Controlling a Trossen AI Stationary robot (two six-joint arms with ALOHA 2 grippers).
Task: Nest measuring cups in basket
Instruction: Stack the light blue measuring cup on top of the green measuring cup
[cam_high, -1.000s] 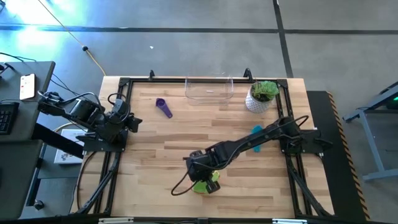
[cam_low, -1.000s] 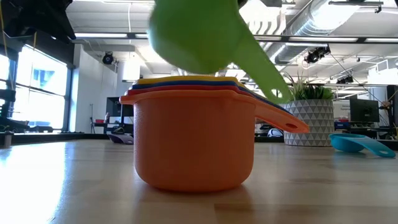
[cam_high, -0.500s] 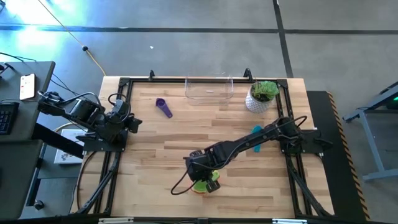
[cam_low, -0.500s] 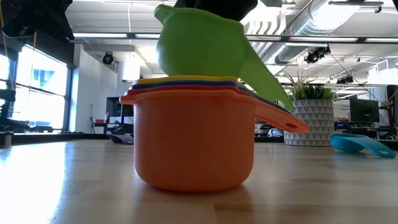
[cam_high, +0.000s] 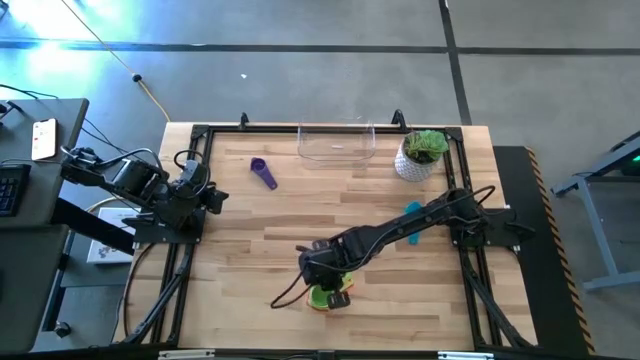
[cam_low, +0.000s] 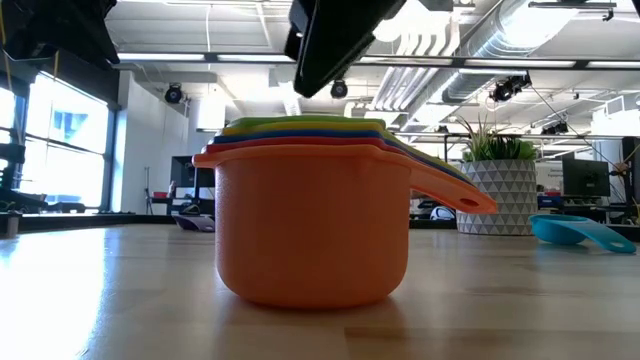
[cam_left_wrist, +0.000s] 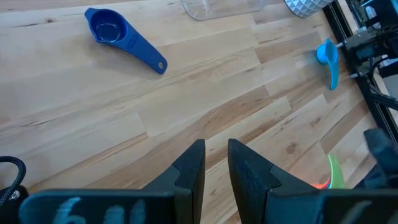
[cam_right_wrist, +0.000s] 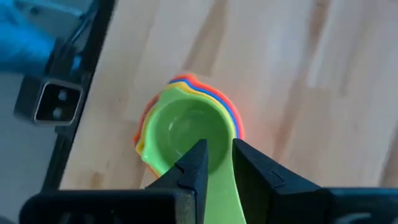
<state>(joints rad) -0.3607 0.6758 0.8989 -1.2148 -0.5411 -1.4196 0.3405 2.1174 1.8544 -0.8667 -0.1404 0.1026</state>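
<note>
The orange cup (cam_low: 312, 228) serves as the landmark, standing on the table (cam_high: 280, 225) near its front edge; inside it sit nested cups whose rims show in red, blue and yellow, and the green cup (cam_right_wrist: 186, 138) lies on top, seated level in the stack (cam_high: 322, 297), its handle pointing the same way as the orange handle. The right gripper (cam_right_wrist: 215, 163) hangs directly above the stack, its two fingers a narrow gap apart on either side of the green handle; whether they still pinch that handle I cannot tell. The teal cup (cam_high: 412, 216) lies well apart from the stack, toward the white pot with the plant (cam_high: 420, 155); the purple cup (cam_high: 263, 172) lies far from the stack, near the basket (cam_high: 337, 143), which stands at the table's far edge, well beyond the orange cup. The left gripper (cam_left_wrist: 216, 163) waits far from the stack at the table's left side, its fingers slightly parted and holding nothing.
</note>
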